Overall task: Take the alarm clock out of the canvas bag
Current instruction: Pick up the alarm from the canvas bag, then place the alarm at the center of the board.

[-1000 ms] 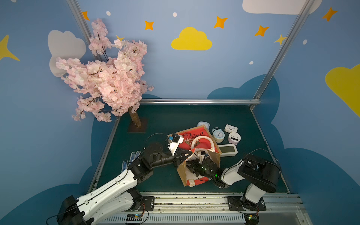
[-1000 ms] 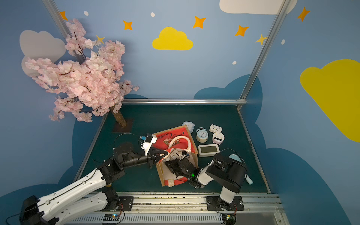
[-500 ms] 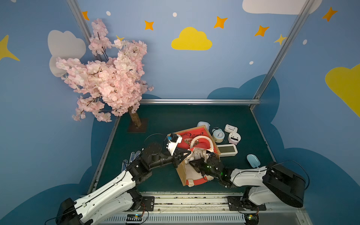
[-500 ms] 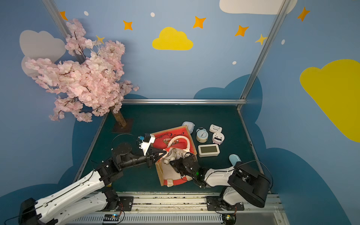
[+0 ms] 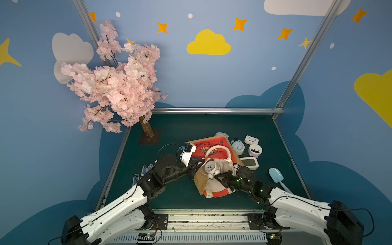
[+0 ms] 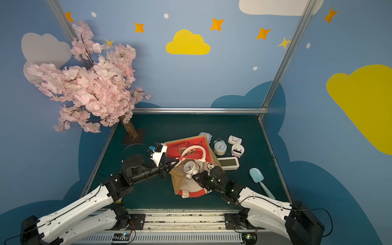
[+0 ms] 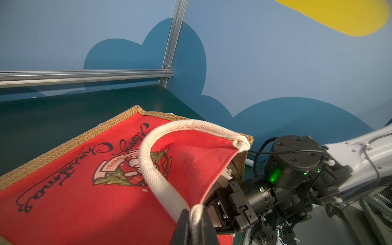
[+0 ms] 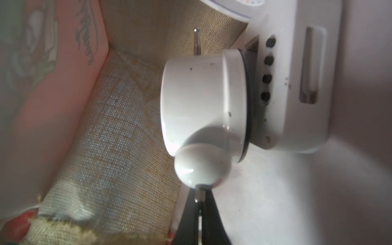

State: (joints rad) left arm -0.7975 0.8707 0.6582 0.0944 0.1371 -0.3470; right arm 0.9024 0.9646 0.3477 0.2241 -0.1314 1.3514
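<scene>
The canvas bag (image 5: 222, 141) (image 6: 199, 141) lies on its side on the green table, red panel up, mouth toward the arms. My left gripper (image 5: 198, 164) (image 7: 196, 214) is shut on the bag's white rope handle (image 7: 152, 169) at the rim, holding the mouth up. A white twin-bell alarm clock (image 5: 210, 167) (image 6: 189, 167) sits in the mouth on the cream lining. My right gripper (image 5: 216, 175) (image 8: 199, 199) is shut on a thin metal stem below one of the clock's bells (image 8: 203, 95). The bag's depths are hidden.
Right of the bag stand a pale blue twin-bell clock (image 5: 238, 146), a white round clock (image 5: 255, 150), a small white box clock (image 5: 251, 140) and a white digital clock (image 5: 250, 163). A blue scoop (image 5: 275, 175) lies at the right. A blossom tree (image 5: 118, 84) fills the back left corner.
My right arm has swung its elbow out to the right and down, uncovering the blue scoop. The clock now shows more plainly in the bag's mouth. The left arm has barely moved.
</scene>
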